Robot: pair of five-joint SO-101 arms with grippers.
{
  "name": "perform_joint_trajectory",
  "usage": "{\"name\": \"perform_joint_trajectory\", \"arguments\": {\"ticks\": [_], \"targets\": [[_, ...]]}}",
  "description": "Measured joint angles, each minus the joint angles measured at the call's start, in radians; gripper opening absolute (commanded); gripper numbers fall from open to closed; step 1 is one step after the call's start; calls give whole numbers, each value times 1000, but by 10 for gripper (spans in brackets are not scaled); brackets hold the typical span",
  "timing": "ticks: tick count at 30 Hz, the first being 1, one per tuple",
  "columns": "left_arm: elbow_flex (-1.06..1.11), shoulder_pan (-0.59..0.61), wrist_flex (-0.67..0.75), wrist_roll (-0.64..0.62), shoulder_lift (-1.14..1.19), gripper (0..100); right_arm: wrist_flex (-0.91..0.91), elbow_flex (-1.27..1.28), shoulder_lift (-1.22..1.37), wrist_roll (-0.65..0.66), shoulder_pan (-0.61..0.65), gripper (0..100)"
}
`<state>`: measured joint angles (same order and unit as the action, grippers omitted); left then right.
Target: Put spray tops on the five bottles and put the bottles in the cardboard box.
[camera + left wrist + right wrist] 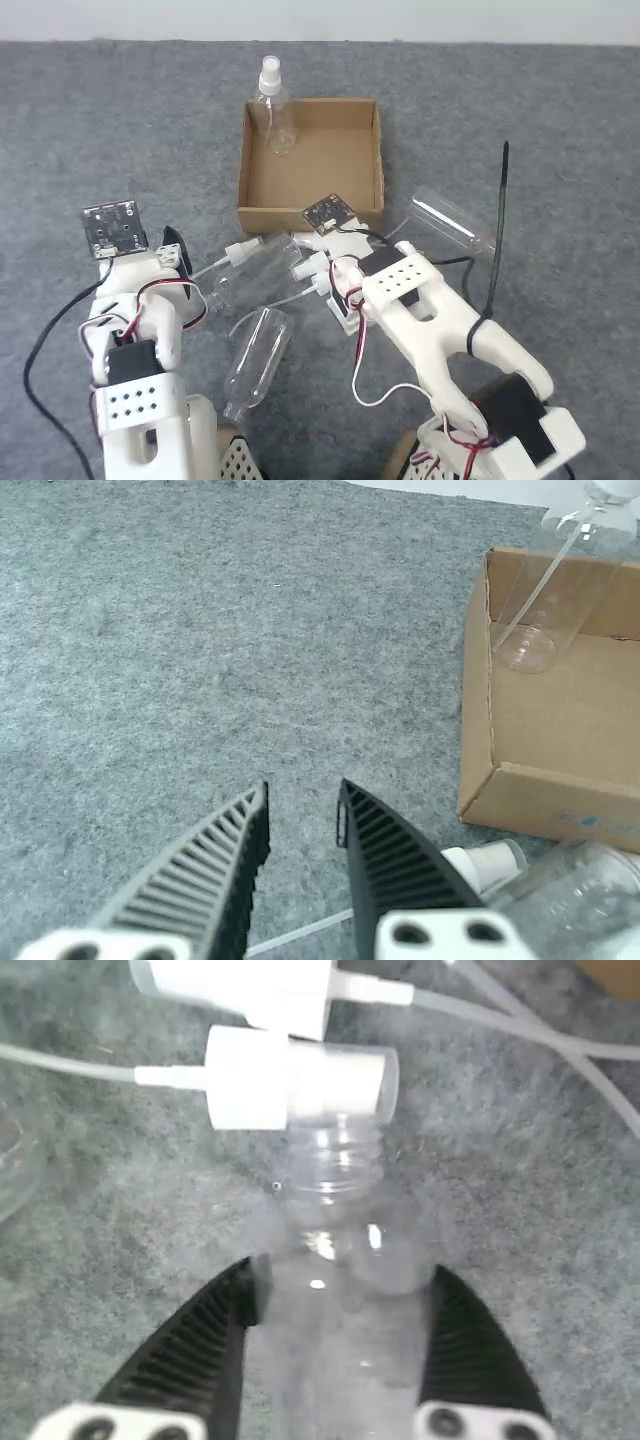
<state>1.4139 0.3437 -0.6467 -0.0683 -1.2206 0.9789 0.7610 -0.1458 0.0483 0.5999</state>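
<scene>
Bottle [335,1230] of clear thin plastic lies on the grey mat [100,120], its open neck just at a loose spray top [290,1075]. The right gripper [340,1285] pinches its body below the shoulder. Judged light, smooth and easily dented: hold near the shoulder, where the wall is likely stiffest, with modest force, or it may slip or roll. The left gripper [300,810] hangs over the mat near the cardboard box [480,730], fingers slightly parted, holding nothing. One capped bottle [275,110] leans in a box corner.
</scene>
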Motion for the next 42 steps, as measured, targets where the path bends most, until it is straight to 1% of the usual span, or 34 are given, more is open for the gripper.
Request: {"name": "perform_joint_trajectory", "arguments": {"ticks": [2, 7, 11, 16, 18, 21, 25, 34, 42], "targets": [[0, 0, 0, 0, 0, 109, 0, 0, 0, 0, 0, 6], [0, 0, 0, 0, 0, 109, 0, 3, -6, 0, 0, 7], [0, 0, 0, 0, 0, 109, 35, 51, -120, 0, 3, 9], [0, 0, 0, 0, 0, 109, 121, 84, -319, -6, 3, 10], [0, 0, 0, 0, 0, 109, 166, 84, -396, -28, 3, 10], [0, 0, 0, 0, 0, 109, 206, 84, -503, -100, 8, 10], [0, 0, 0, 0, 0, 109, 216, 84, -615, -187, 58, 10], [0, 0, 0, 0, 0, 109, 186, 84, -736, -212, 69, 7], [0, 0, 0, 0, 0, 109, 186, 121, -841, -212, -28, 7]]}}
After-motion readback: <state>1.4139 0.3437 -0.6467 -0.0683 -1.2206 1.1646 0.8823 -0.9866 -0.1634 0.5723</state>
